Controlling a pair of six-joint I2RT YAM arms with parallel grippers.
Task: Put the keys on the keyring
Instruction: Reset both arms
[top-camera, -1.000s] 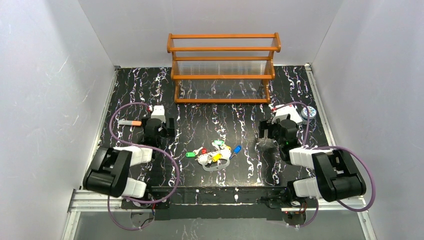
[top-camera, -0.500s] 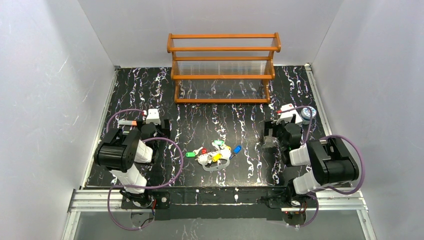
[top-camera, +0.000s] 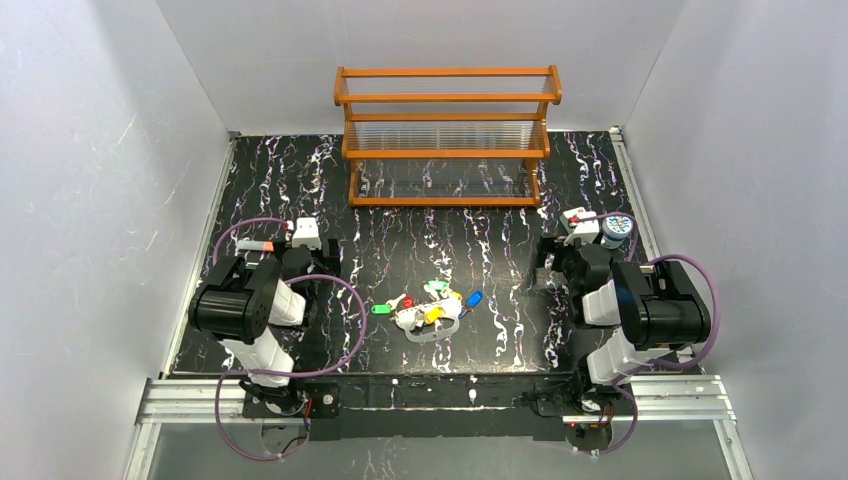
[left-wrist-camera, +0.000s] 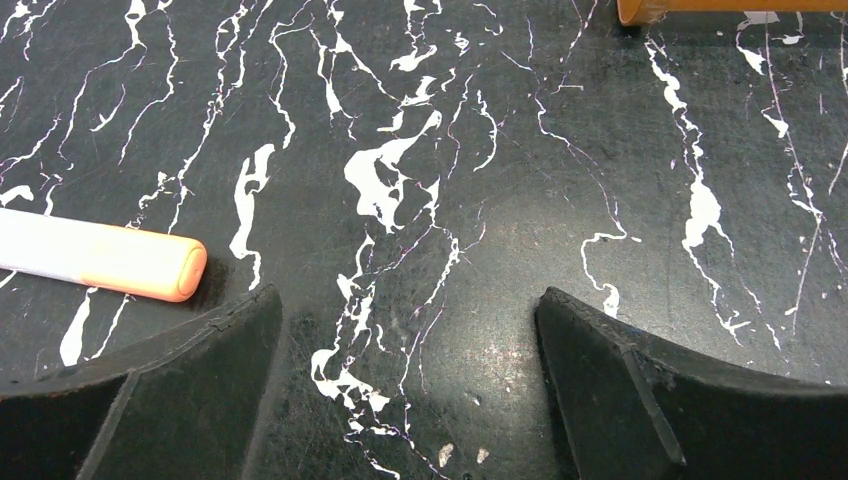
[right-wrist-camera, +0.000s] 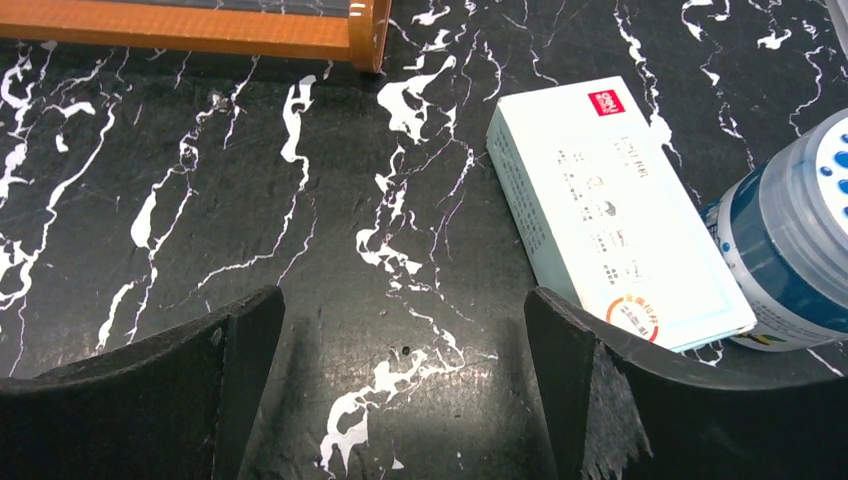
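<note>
Keys (top-camera: 430, 303) seen ungripped on tabletop (top-camera: 290, 170)
Light, stiff, probably slippery, they are clustered at the keyring (top-camera: 428, 330), well apart from the wide-parted left claw (left-wrist-camera: 405, 305) and right claw (right-wrist-camera: 402, 300); plastic heads are judged the surest hold.

Tabletop (top-camera: 300, 170): black, white marble veining.
Far side, centre: orange wooden rack (top-camera: 447, 135), standing upright.
Near centre: keys (top-camera: 434, 313) bunched together, heads green, red, yellow and blue, lying over and around a whitish keyring (top-camera: 428, 338).
Left side: orange-capped marker (left-wrist-camera: 100, 258), lying flat.
Right side: pale box (right-wrist-camera: 615, 210), flat. Round blue-and-white tin (right-wrist-camera: 800, 250) just beside it; contact unclear.
</note>
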